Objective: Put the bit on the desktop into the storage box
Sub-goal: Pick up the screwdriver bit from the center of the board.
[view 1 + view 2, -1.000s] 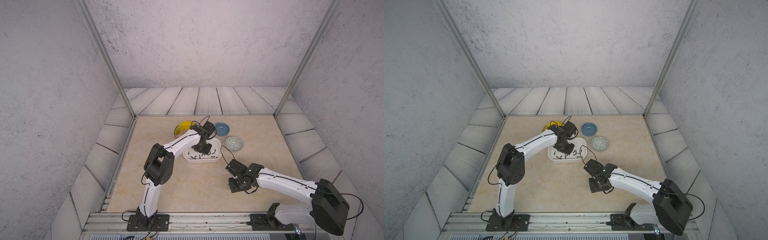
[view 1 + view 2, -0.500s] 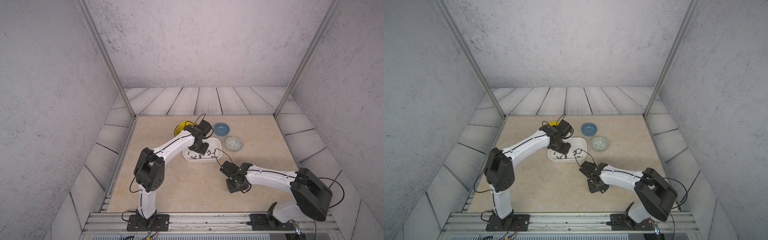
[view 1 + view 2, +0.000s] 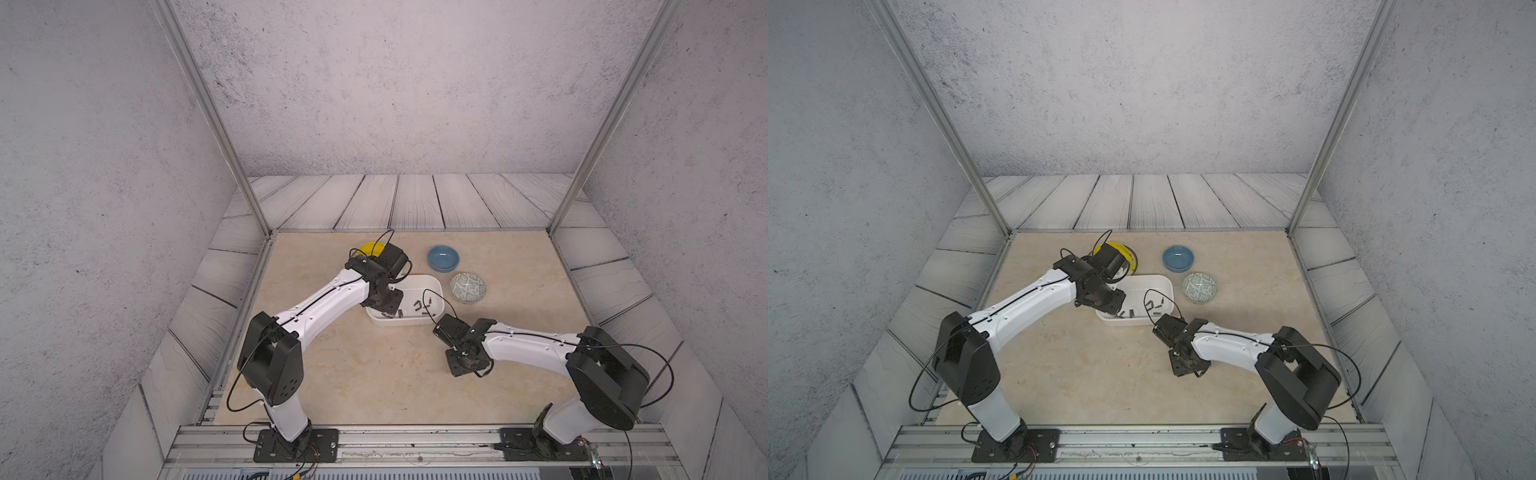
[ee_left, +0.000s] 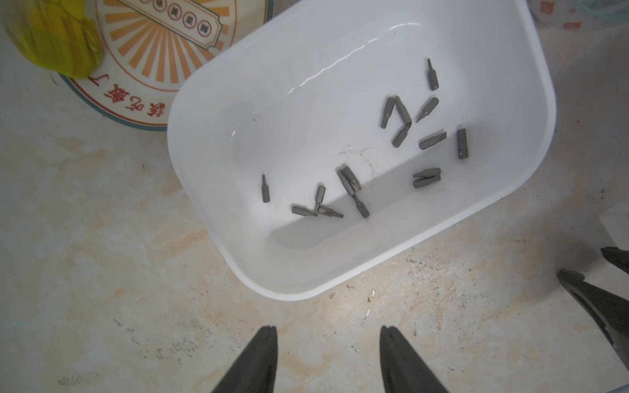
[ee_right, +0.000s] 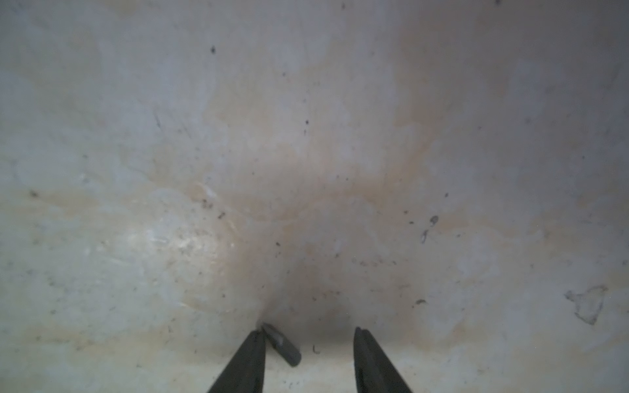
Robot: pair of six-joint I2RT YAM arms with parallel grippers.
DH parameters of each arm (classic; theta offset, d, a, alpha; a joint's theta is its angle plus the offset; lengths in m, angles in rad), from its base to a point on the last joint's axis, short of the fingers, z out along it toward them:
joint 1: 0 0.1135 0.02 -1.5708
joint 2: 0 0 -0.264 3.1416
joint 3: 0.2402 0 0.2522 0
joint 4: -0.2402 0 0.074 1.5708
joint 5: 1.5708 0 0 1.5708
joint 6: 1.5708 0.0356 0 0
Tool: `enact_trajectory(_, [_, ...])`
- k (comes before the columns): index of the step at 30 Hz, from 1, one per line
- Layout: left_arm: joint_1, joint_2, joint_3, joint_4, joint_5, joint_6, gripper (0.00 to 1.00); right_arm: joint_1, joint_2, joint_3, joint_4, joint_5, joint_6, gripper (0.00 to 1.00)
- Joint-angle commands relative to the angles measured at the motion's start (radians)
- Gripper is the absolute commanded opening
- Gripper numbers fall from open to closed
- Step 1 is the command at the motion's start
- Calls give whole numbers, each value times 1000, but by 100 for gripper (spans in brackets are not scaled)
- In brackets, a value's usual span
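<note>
In both top views the left arm (image 3: 324, 303) (image 3: 1034, 299) reaches forward from its base, elbow bent, wrist tipped down. Its left pincer (image 3: 387, 309) (image 3: 1108, 306) hangs at the near-left end of the storage box (image 3: 424, 286) (image 3: 1154, 286). The right arm (image 3: 528, 345) (image 3: 1229, 343) lies low, forearm nearly level, stretched in toward the middle. The right pincer (image 3: 463, 365) (image 3: 1185, 366) points straight down at bare tabletop (image 3: 365, 374) (image 3: 1084, 374), just in front of the box's right corner. The fingertips are hidden under the wrists here.

Over to the left wrist camera: the left pincer (image 4: 328, 328) stands open, two dark fingers apart and nothing between them, above the tabletop just outside the box's rim. Inside the white storage box (image 4: 289, 119) a scatter of grey bits (image 4: 354, 190) lies flat on the floor.

Now the right wrist camera: the right pincer (image 5: 308, 331) is down close to the marble, fingers spread, not clamped on anything. One bit (image 5: 280, 343) lies on the tabletop (image 5: 306, 136) between them, touching the inside of one finger and clear of the other.
</note>
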Motion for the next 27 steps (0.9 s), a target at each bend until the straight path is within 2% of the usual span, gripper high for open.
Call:
enact_trajectory(1, [10,-42,-22,5,-7,-10,54,-5,17,5,-2,-6,-12,43])
enact_trajectory(16, [17,-88,-93,15,-8,-21,54,-6,48,-41,54,-82,-7,26])
enact_trajectory(27, [39,-148,-120,8,-18,-23,59,-4,67,-46,28,-75,-14,16])
